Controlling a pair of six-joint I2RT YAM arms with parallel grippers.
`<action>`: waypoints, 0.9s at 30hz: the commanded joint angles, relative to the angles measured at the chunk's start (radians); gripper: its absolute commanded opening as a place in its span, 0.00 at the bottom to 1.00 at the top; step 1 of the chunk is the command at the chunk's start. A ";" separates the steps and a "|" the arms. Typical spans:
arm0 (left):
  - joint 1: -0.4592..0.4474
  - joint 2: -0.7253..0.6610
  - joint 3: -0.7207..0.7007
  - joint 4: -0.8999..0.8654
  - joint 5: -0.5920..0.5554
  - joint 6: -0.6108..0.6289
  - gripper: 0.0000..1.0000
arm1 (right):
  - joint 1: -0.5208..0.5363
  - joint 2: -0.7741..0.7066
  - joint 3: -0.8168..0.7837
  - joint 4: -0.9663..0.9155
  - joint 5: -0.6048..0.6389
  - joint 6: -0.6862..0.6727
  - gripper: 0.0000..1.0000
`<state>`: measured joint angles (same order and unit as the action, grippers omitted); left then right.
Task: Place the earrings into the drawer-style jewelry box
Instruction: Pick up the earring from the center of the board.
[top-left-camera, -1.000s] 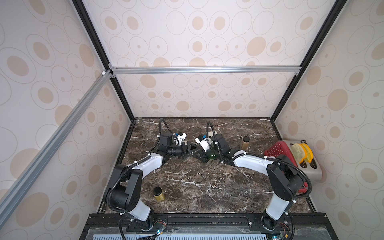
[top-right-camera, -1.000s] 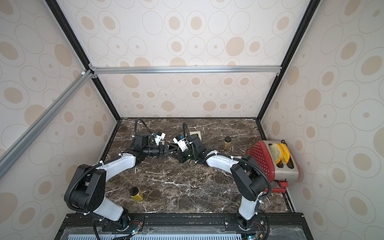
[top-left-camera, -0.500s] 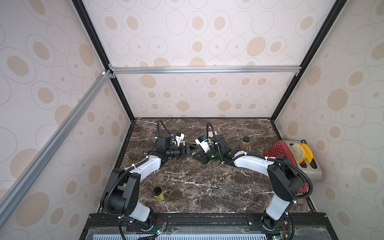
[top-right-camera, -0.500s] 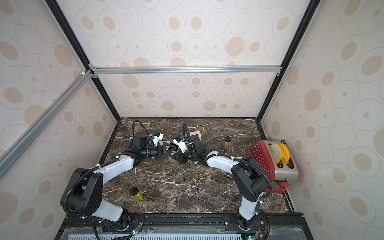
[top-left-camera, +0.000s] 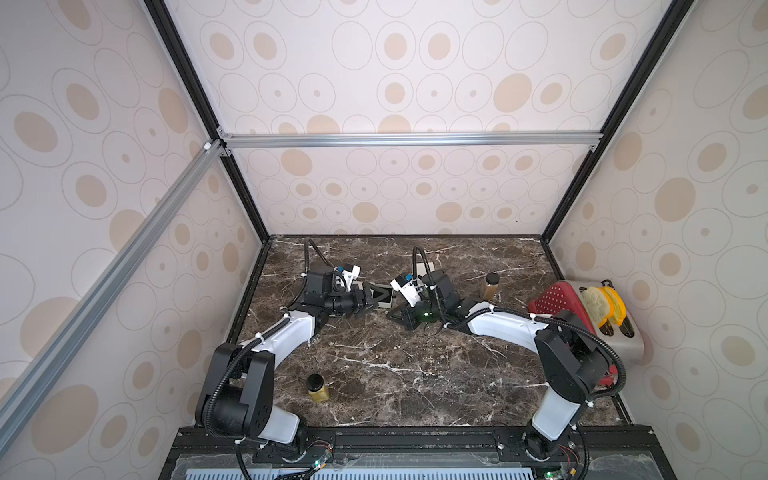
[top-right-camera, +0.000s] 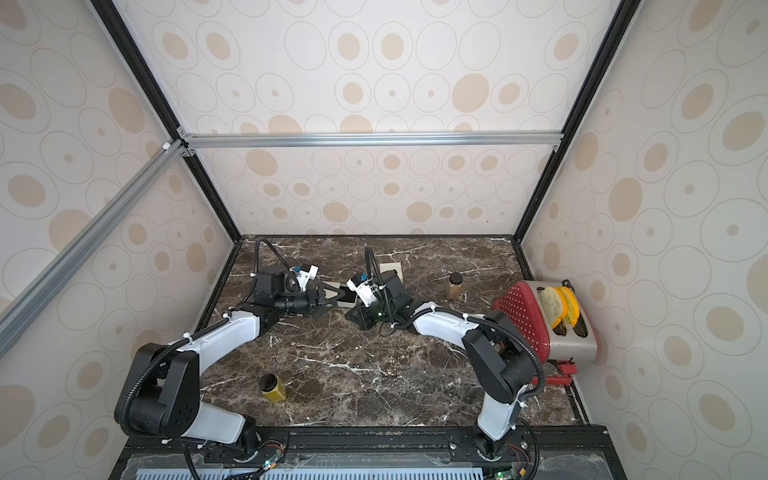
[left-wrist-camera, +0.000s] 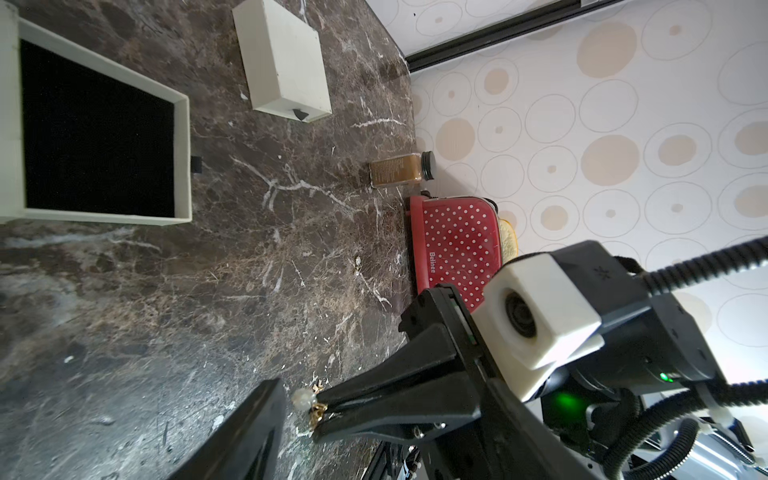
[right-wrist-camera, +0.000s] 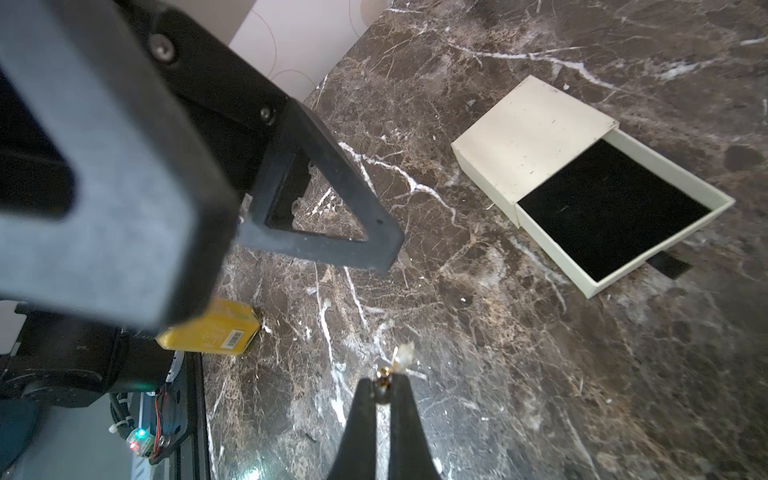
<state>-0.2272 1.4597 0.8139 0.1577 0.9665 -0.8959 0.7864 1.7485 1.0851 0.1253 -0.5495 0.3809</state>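
One earring (right-wrist-camera: 403, 356) is pinched right at the tips of the right gripper (right-wrist-camera: 382, 384), which is clamped tight on the gold hook, pale bead poking out past the tips. It's held just above the marble table (right-wrist-camera: 540, 374), near the jewelry box (right-wrist-camera: 528, 137) but not over it. The box's drawer (right-wrist-camera: 660, 249) is slid out with the black lining showing.

The left gripper (top-left-camera: 379, 297) is near the box too, jaws spread wide and grasping nothing. A tiny glinting speck (left-wrist-camera: 357, 266) lies on the marble out from the box. It's too small to tell if it's the other earring.

Behind the box sits a second white box (left-wrist-camera: 282, 62). A brown jar (top-left-camera: 491, 286) and a red dotted toaster (top-left-camera: 552, 301) are off to the box's right, and a yellow jar (top-left-camera: 318, 390) is well apart toward the front.
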 joint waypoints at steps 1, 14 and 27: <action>0.005 -0.029 0.015 -0.018 0.040 0.041 0.76 | -0.013 -0.044 -0.001 0.017 -0.031 -0.020 0.00; -0.025 -0.043 0.005 0.066 0.087 -0.038 0.72 | -0.071 -0.063 -0.020 0.131 -0.098 -0.002 0.00; -0.058 0.017 0.036 0.098 0.078 -0.064 0.64 | -0.068 -0.024 -0.024 0.194 -0.176 0.057 0.00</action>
<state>-0.2810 1.4696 0.8116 0.2195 1.0309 -0.9455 0.7143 1.7088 1.0622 0.2852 -0.6827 0.4236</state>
